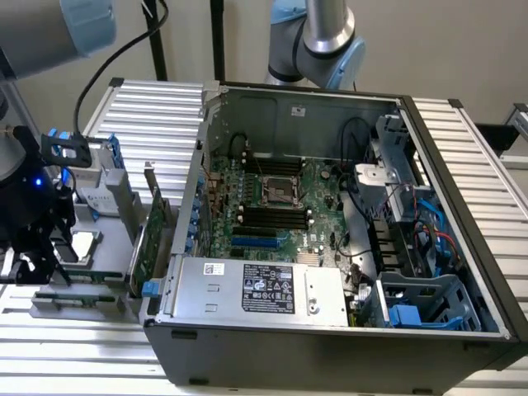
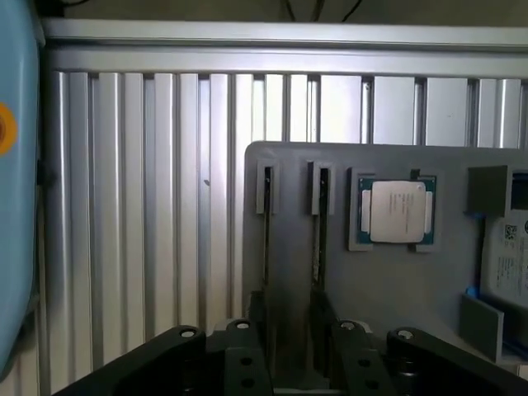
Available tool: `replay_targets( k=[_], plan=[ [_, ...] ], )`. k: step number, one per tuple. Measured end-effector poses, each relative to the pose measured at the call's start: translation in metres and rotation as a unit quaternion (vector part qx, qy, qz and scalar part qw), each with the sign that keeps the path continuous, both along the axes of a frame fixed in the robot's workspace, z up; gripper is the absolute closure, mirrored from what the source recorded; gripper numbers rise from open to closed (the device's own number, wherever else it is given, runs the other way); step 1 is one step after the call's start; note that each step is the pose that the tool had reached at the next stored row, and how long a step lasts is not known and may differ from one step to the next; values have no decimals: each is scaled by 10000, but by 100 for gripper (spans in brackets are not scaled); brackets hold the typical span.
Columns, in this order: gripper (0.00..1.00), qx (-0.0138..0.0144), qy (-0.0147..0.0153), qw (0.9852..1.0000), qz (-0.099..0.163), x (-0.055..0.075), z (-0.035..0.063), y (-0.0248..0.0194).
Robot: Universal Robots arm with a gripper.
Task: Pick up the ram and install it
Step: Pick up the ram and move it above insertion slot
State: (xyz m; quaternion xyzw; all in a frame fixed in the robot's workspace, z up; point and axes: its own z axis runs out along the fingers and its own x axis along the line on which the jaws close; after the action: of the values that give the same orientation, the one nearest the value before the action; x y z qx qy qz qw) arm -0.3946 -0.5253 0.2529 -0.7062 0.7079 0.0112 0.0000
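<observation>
Shiny ribbed metal table [image 2: 148, 206], matt grey plastic tray [image 2: 290, 239], matt black gripper [image 2: 290, 307].

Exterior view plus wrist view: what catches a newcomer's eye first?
The open computer case with its green motherboard dominates the exterior view's middle. At that view's left the gripper hangs over a grey parts tray, where a silver processor chip sits beside two ram sticks standing edge-on in slots.

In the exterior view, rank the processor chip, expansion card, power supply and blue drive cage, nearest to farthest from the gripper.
From the gripper:
1. Processor chip, on the tray beside it.
2. Expansion card, upright beside the case.
3. Power supply, inside the case.
4. Blue drive cage, at the exterior view's right.
</observation>
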Motion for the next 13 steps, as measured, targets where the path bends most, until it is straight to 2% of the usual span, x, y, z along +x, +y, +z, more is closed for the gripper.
replay_targets(
  k=[13],
  plan=[
    [0, 0, 0, 10000, 1, 18, -237, -54]
  ],
)
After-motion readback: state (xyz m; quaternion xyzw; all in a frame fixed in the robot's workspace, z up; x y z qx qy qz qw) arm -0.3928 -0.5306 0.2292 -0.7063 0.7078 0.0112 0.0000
